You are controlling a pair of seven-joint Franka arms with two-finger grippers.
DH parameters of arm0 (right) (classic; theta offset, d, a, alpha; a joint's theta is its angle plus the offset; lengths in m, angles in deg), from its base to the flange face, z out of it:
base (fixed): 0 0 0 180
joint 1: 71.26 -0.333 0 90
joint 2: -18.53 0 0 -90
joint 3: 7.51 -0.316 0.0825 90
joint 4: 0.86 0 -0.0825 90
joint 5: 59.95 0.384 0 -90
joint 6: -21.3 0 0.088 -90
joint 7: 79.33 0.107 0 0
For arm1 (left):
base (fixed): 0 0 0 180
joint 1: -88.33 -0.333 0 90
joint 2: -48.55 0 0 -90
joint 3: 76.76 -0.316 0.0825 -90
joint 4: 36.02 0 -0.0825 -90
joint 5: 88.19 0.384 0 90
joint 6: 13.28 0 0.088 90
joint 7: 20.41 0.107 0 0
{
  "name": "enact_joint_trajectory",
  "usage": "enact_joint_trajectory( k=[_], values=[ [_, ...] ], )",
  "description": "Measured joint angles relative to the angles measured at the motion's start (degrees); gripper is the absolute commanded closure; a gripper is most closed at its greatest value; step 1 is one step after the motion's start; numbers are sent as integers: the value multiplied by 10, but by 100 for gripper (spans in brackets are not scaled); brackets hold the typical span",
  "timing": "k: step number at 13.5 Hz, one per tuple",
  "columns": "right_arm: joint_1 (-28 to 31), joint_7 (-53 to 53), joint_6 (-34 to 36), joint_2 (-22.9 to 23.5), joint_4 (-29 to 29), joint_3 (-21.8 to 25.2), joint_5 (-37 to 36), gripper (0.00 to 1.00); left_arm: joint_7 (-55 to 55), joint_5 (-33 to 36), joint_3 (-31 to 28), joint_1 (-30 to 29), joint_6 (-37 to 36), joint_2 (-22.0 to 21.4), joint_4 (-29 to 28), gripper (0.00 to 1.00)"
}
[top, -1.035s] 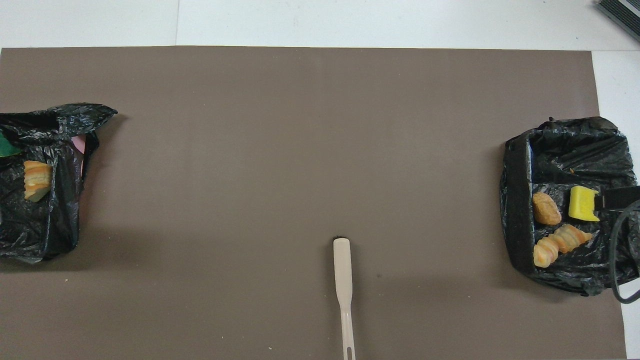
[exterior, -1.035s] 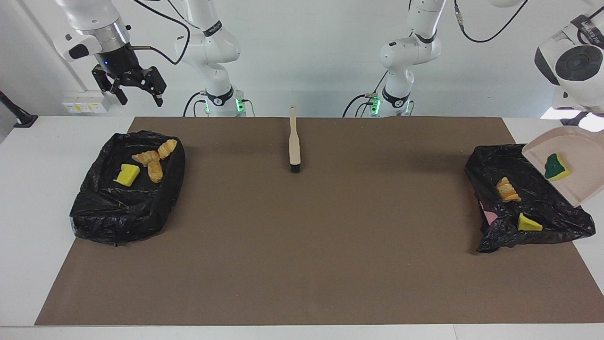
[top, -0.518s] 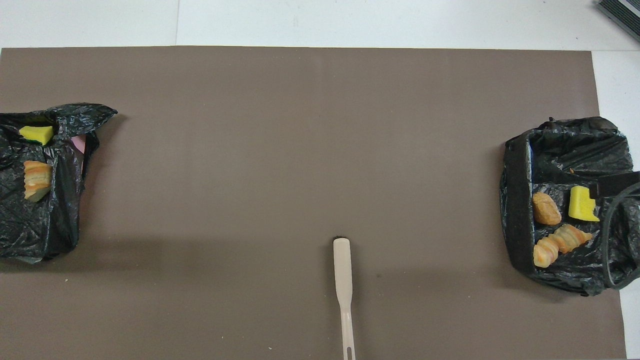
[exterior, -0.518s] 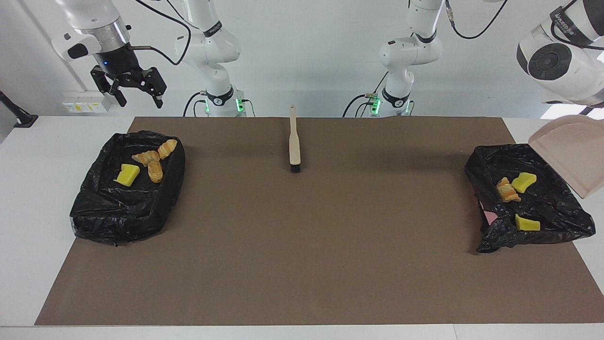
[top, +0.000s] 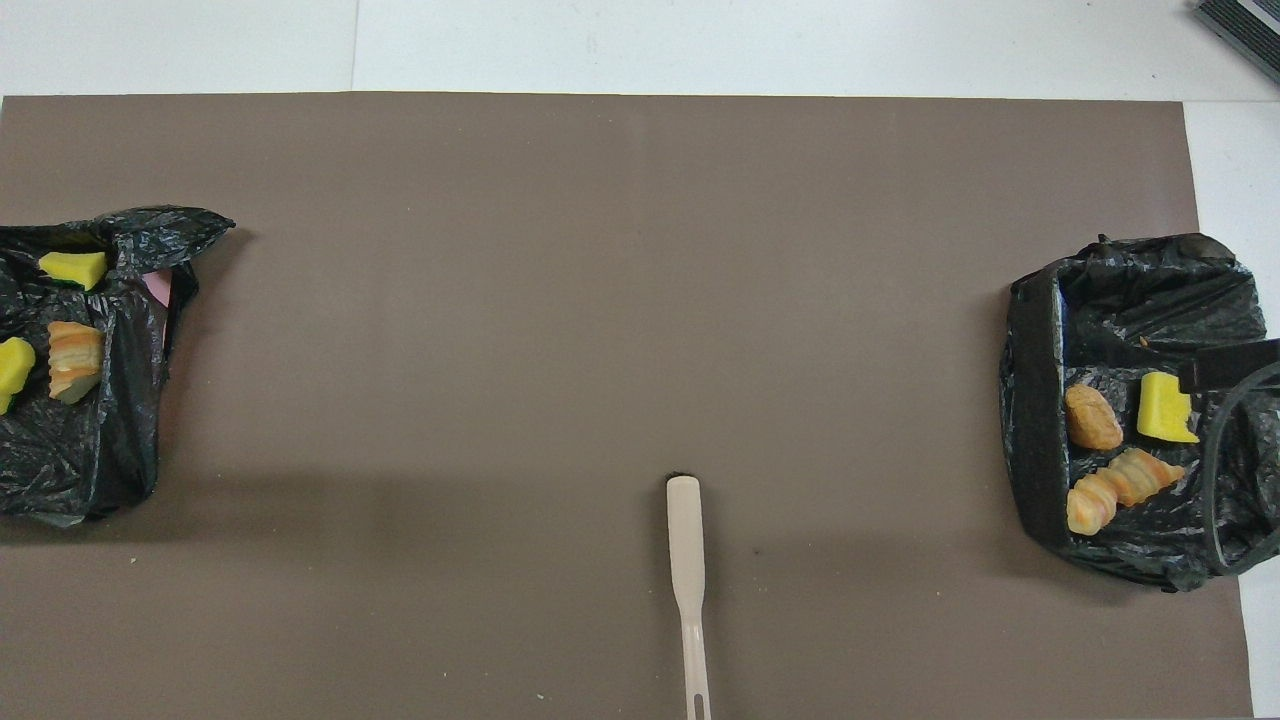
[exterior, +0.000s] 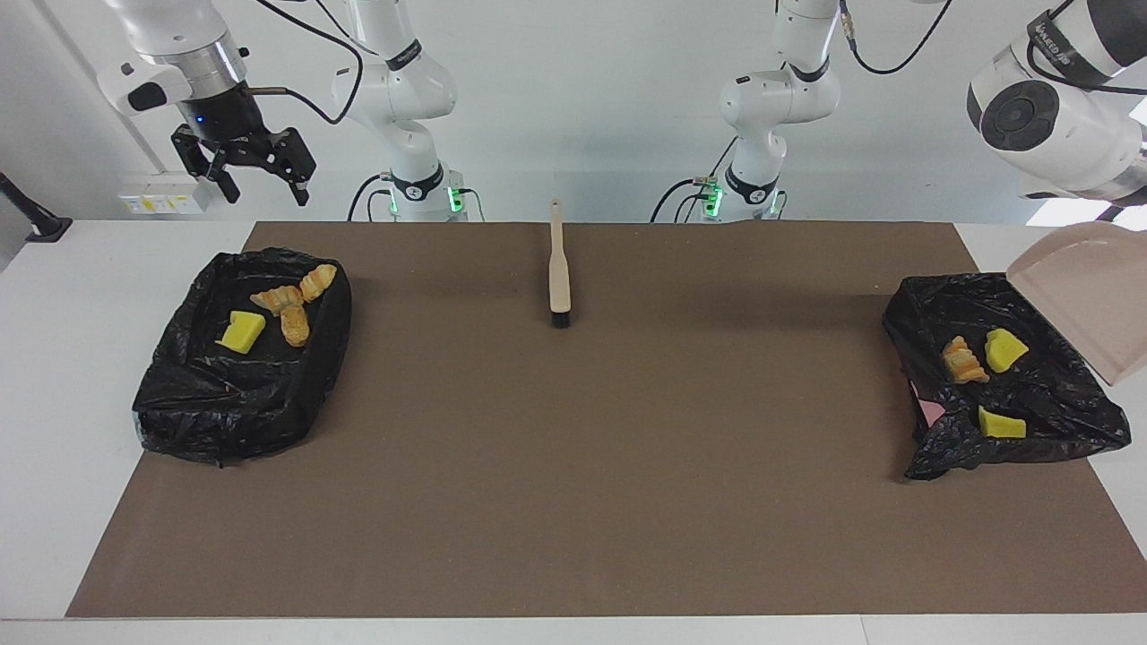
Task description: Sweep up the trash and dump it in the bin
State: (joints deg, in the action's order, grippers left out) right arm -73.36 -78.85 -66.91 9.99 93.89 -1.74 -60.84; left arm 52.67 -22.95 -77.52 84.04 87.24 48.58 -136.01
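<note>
Right gripper: fingers apart, holding nothing, raised over the table edge by the bin at the right arm's end. Left gripper: out of frame, closed. What it closes on cannot be seen, though the beige dustpan hangs tilted and empty under the left arm, over the edge of the other bin.

Trash: all seven pieces lie inside the two black-bagged bins.
- Bin at the left arm's end: one orange-brown piece, with a yellow sponge chunk just beside it. A second yellow chunk lies farther from the robots.
- Bin at the right arm's end: one yellow sponge block and three bread-like pieces clustered beside it, nearer the robots.

Brush: flat on the brown mat, midway between the bins. Its handle points toward the robots. No gripper touches it.
</note>
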Motion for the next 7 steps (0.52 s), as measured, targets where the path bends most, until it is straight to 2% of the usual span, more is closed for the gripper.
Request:
enact_joint_trajectory(
  k=[7],
  values=[
    [0, 0, -4, 3, 0, 0, 0, 0, -146, -190, 1, 21, -21, 0, 3, 100]
  ],
)
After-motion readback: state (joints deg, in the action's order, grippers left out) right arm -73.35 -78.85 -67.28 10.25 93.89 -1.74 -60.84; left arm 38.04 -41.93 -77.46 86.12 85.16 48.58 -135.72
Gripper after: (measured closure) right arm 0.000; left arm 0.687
